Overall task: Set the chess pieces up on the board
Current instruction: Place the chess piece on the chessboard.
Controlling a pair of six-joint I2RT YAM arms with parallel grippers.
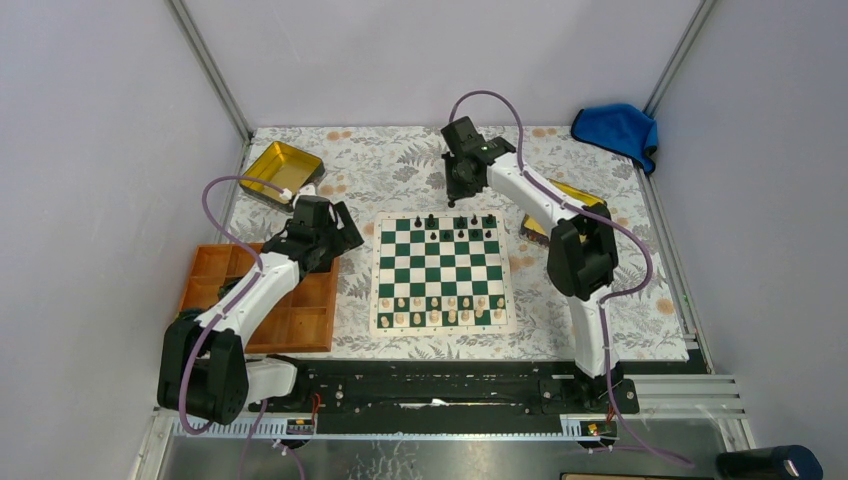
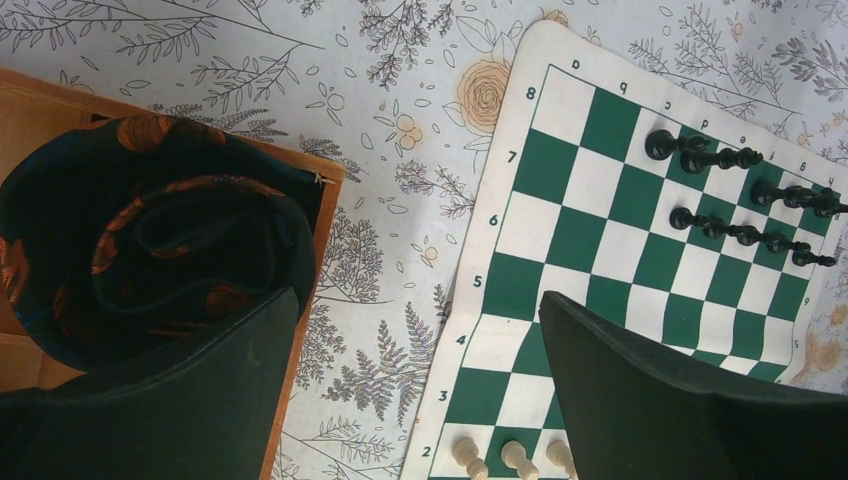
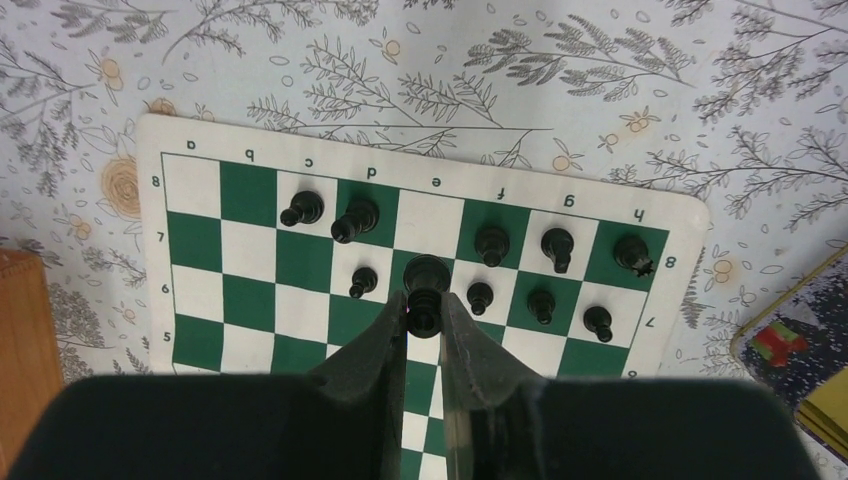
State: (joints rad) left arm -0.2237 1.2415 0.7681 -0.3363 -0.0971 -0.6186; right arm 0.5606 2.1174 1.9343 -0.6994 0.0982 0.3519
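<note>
**Board** (image 1: 440,272): green and white squares, lying flat on the floral tablecloth (image 1: 400,160) between the two arms.

**Black chess pieces** (image 3: 557,245): ten stand on the two far ranks, files c to h. Only the wrist views tell them apart. From overhead they are small dark dots.

**Black piece** (image 3: 425,285): pinched between the narrow-set fingers (image 3: 380,355) of the right gripper (image 3: 425,315), over the e file at the far ranks. It is held clear of the board.

**Left gripper** (image 2: 420,300): fingers spread wide with nothing between them. It hangs over the strip of cloth between the orange tray (image 2: 325,200) and the board's left edge.

**Dark patterned pouch** (image 2: 150,250): lies on the tray's corner. It shows only in the left wrist view, because the arm covers it from overhead.

**Cream pieces** (image 1: 440,310): stand on the two near ranks.

**Gold tin** (image 1: 282,168), **blue cloth** (image 1: 615,130): at the far corners, seen only in the overhead view.
</note>
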